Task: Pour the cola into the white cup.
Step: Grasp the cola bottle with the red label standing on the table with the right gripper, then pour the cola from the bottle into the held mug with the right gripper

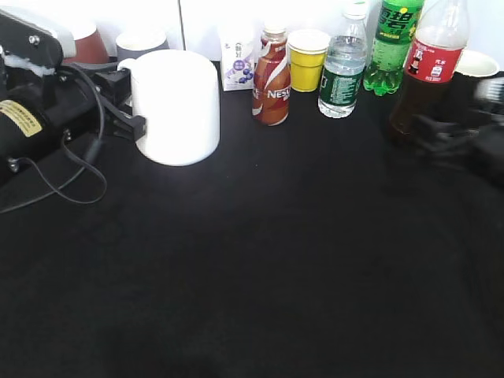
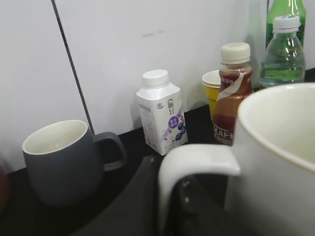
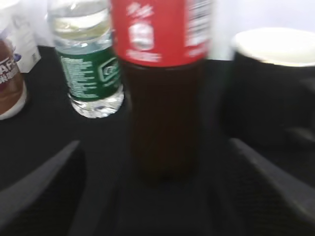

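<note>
Approaching the cola (image 3: 162, 98) with the right gripper (image 3: 157, 196), I read the step in hand as closing on the bottle before lifting it. In the right wrist view both fingers (image 3: 44, 187) are spread wide, one either side of the bottle's dark lower body, and neither appears to touch it; the picture is blurred, so contact cannot be ruled out. To do this well, I would centre the bottle between the fingers, close below the red label where the wall is straight, and keep it upright until it clears its neighbours. A black cup (image 3: 270, 88) stands just right of the bottle and a water bottle (image 3: 91, 64) just left, so little sideways room remains.

The left gripper (image 1: 130, 106) sits at the handle of the white cup (image 1: 177, 106). In the left wrist view its dark fingers lie below and behind the handle (image 2: 197, 162); they pinch it.

The white cup is held up off the table at the left, nearer than the far row. The cola stands at the far right (image 1: 429, 67), well apart from the cup, beside a green soda bottle (image 1: 394, 47).
</note>
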You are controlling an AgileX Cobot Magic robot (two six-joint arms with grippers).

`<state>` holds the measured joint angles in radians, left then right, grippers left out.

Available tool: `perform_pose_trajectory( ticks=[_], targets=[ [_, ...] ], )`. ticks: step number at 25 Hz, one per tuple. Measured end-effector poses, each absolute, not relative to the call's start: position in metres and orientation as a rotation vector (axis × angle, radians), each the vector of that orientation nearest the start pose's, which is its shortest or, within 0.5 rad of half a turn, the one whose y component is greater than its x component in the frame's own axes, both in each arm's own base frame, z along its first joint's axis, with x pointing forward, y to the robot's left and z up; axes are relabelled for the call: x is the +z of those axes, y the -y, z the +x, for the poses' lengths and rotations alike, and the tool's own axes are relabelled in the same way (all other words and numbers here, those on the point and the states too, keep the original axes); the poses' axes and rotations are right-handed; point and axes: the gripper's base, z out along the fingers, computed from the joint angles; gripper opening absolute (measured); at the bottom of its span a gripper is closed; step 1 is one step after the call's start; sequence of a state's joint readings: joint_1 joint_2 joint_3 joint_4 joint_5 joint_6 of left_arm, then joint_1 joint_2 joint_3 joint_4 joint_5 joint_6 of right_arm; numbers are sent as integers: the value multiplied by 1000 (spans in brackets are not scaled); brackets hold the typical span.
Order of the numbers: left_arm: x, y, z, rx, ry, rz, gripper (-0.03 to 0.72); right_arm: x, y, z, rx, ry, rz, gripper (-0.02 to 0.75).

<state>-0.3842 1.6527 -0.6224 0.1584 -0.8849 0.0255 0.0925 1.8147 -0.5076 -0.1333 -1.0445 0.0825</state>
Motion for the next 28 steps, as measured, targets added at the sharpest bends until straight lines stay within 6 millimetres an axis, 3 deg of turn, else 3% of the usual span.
perform_pose_trajectory(
  ticks=[8, 12, 17, 20, 28],
  targets=[
    [205, 129, 290, -297, -1566, 506, 38, 115, -42, 366, 174, -1658, -107, 676],
    [205, 129, 290, -297, -1566, 506, 38, 110, -47, 386, 203, -1614, -119, 666],
    [205, 129, 290, -297, -1566, 506, 38, 99, -53, 396, 233, -1577, -146, 568],
    [205, 129, 290, -297, -1566, 506, 38, 96, -53, 396, 235, -1568, -144, 457],
    [205, 129, 290, -297, -1566, 507, 38, 101, -54, 395, 172, -1564, -216, 446]
  ],
)
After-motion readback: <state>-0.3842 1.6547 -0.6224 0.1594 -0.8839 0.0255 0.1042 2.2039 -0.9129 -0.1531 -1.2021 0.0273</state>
